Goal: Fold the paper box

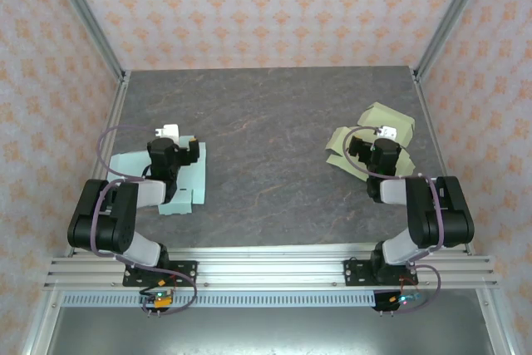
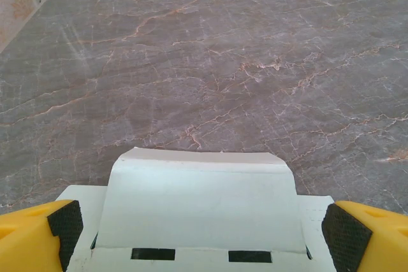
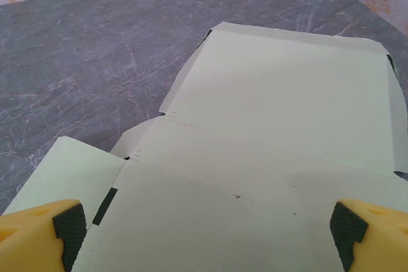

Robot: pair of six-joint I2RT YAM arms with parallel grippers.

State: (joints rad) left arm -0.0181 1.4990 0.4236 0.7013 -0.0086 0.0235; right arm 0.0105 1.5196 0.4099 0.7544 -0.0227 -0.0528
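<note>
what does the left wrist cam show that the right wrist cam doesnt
Left wrist: a whitish paper blank with a flap that looks raised and two black slots, between the open jaws of the left gripper. Right wrist: a pale green paper blank, spread in creased panels, below the open right gripper. Both: the grey marbled table, yellow fingers with black pads, nothing held.

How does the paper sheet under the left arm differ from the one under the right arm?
The left sheet is pale blue-green; the right sheet is pale yellow-green. The left sheet lies nearly square to the table edge; the right sheet sits turned diagonally. Both are unfolded box blanks.
</note>
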